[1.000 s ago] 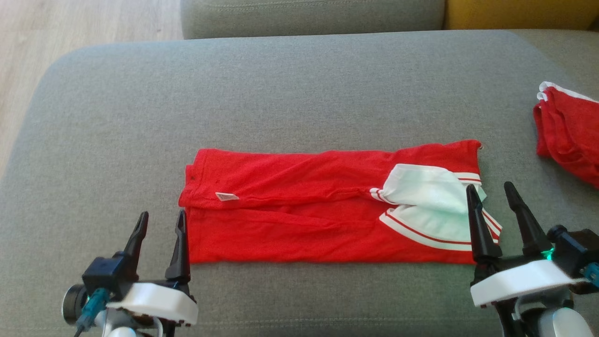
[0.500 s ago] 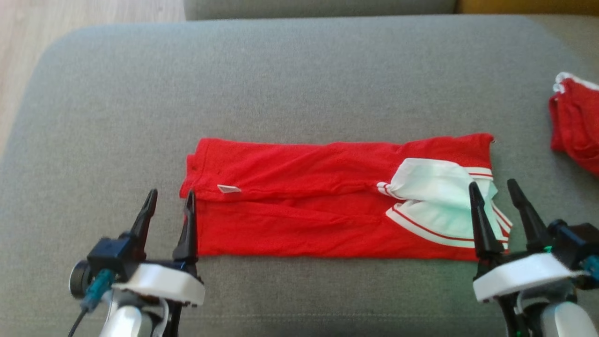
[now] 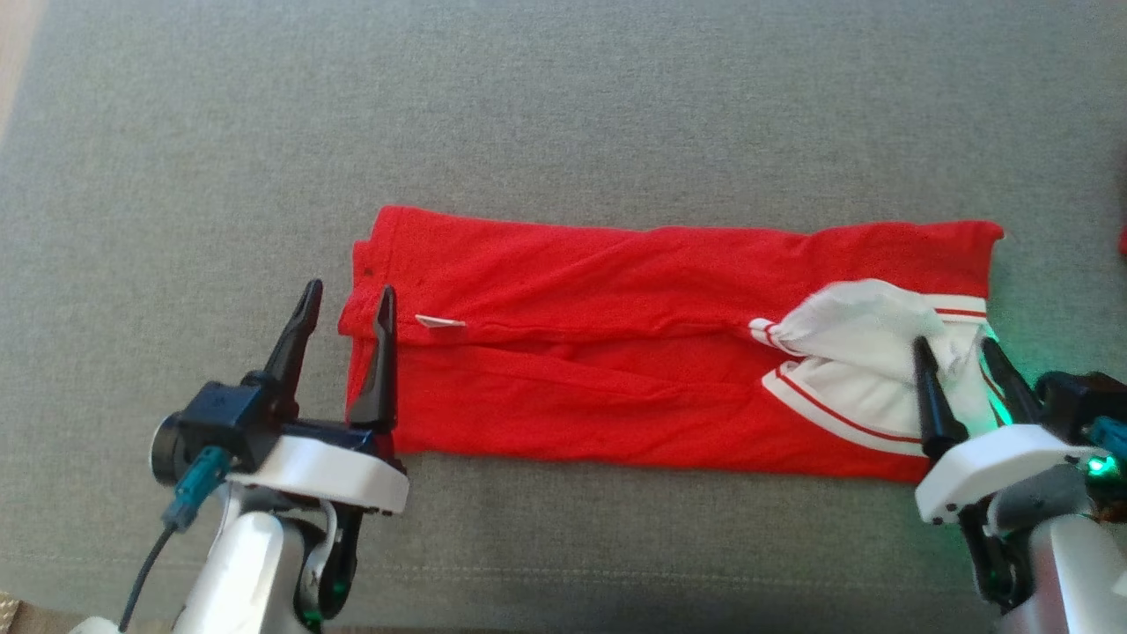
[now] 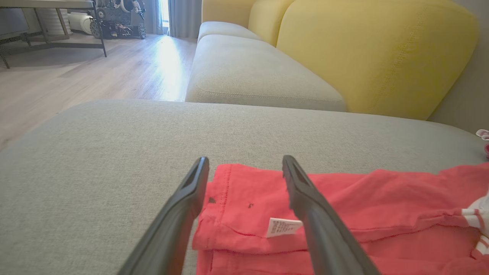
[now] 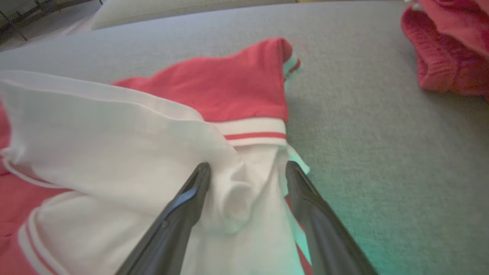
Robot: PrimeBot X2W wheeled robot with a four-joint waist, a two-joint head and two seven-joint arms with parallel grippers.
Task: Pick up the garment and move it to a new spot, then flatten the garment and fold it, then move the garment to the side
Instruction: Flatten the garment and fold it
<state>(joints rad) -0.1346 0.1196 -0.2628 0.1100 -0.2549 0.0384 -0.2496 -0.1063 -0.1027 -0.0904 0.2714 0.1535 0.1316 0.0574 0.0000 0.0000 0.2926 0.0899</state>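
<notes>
Red polo shirt (image 3: 616, 370) lies folded into a long strip across the middle of the grey sofa cushion (image 3: 616, 106). Its stitched hem end is to the robot's left, and its white collar (image 3: 867, 321) w/ red stripe is bunched at the right end. Left gripper (image 3: 349, 291) is released, fingers spread, holding nothing. Its inner finger sits over the shirt's left edge, the outer one over bare cushion (the shirt's corner shows btwn them in the wrist view). A small white label (image 4: 282, 227) lies just beside that inner finger. Right gripper (image 3: 954, 345) is likewise spread wide, low over the collar w/ fabric btwn its fingers; can't tell if it touches. Another red garment (image 5: 447, 57) sits apart, further right.
</notes>
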